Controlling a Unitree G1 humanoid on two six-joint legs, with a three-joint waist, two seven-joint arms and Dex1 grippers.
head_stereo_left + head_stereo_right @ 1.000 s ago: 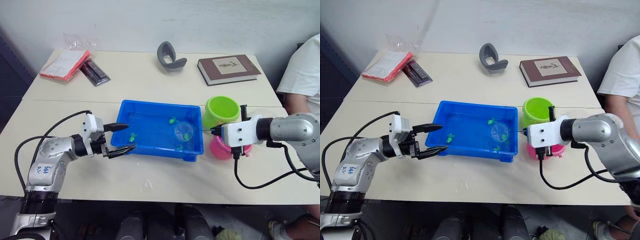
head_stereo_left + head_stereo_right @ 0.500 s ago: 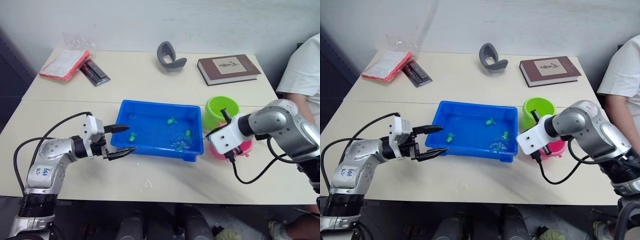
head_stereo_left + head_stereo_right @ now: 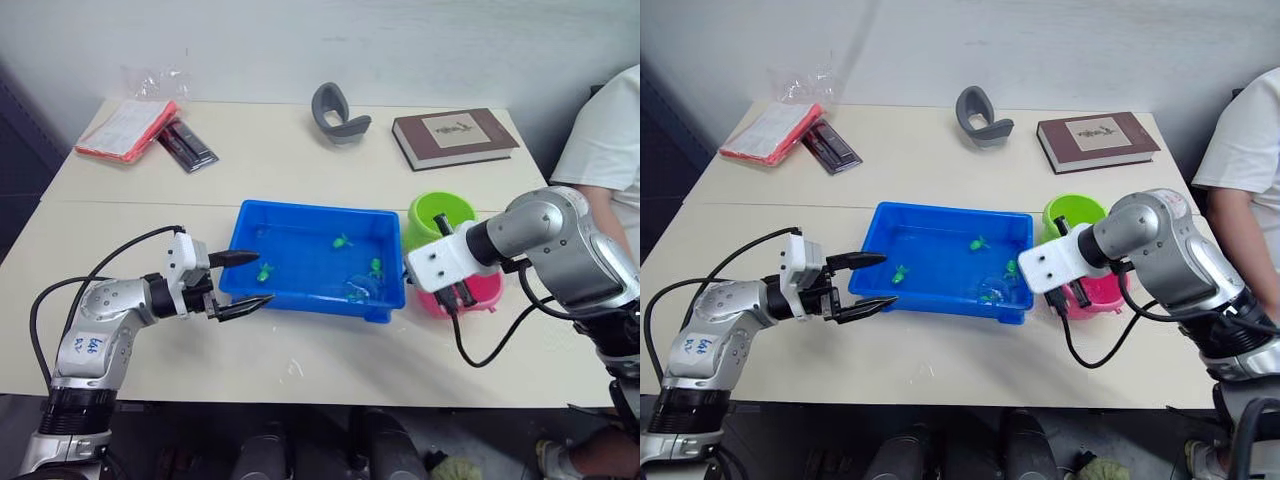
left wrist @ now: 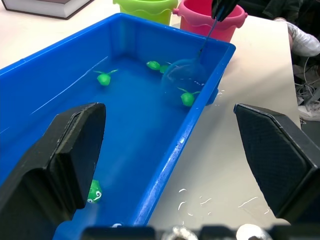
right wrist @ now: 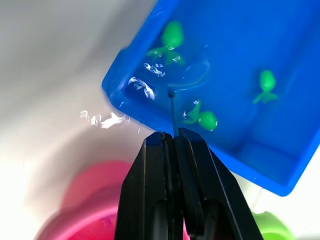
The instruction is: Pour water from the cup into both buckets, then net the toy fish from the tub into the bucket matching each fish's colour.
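Observation:
The blue tub [image 3: 310,209] holds water and several small green toy fish [image 3: 265,271]. The net [image 4: 186,75] stands with its hoop dipped in the water at the tub's near right corner, close to a green fish [image 4: 187,98]. My right gripper [image 5: 172,136] is shut on the net's thin handle, above the pink bucket [image 3: 485,295]. Just behind the pink one stands the green bucket [image 3: 440,213]. My left gripper [image 3: 250,281] is open, its fingers straddling the tub's near wall. The cup is out of view.
At the table's back lie a brown book [image 3: 455,135], a grey curved object [image 3: 335,105], a red packet [image 3: 125,128] and black items [image 3: 185,147]. A person in a white sleeve [image 3: 600,150] sits at the right. Water drops [image 3: 295,368] lie on the table in front of the tub.
My right arm has swung in and tilted the net, moving its hoop toward the tub's near right corner. The left gripper has stayed put.

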